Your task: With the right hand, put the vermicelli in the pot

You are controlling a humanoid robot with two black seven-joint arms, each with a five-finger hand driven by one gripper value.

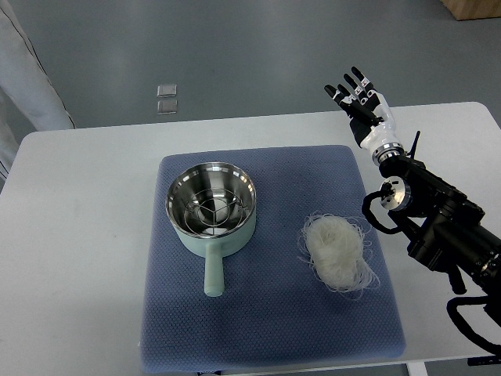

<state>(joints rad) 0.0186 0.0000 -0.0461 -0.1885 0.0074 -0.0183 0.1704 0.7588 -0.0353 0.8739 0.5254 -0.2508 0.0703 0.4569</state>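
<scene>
A pale tangled bundle of vermicelli [337, 251] lies on the right part of the blue mat [266, 313]. A mint-green pot [211, 207] with a steel inside and a wire rack stands on the mat's left part, its handle pointing toward me. My right hand [358, 94] is raised past the mat's far right corner, well beyond the vermicelli, fingers spread and holding nothing. Its black arm [438, 219] runs in from the right edge. The left arm does not show.
The mat lies on a white table [78, 235]. A strip of white fabric [23, 78] hangs at the far left edge. Two small clear squares [167, 98] lie on the grey floor beyond the table.
</scene>
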